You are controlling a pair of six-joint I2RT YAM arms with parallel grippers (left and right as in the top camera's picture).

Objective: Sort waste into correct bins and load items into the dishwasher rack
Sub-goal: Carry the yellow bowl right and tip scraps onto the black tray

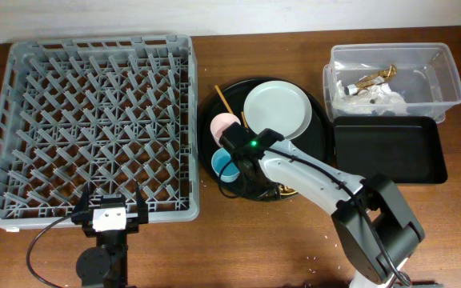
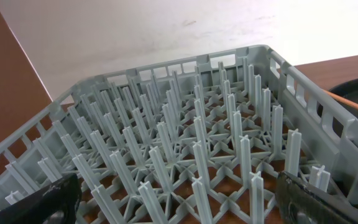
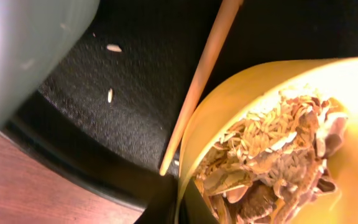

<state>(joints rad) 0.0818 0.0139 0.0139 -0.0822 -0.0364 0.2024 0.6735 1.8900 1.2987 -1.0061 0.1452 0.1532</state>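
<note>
The grey dishwasher rack fills the left side and holds nothing. My left gripper is open at its front edge, fingers wide over the pegs. My right gripper is shut on the rim of the yellow bowl, which holds beige food scraps. In the overhead view the right gripper is at the front of the round black tray. On that tray are the plate, pink cup, blue cup and a chopstick. Another chopstick lies beside the bowl.
A clear tub at the back right holds white napkins and a gold wrapper. A shallow black rectangular tray sits just in front of it. Rice crumbs lie on the round tray.
</note>
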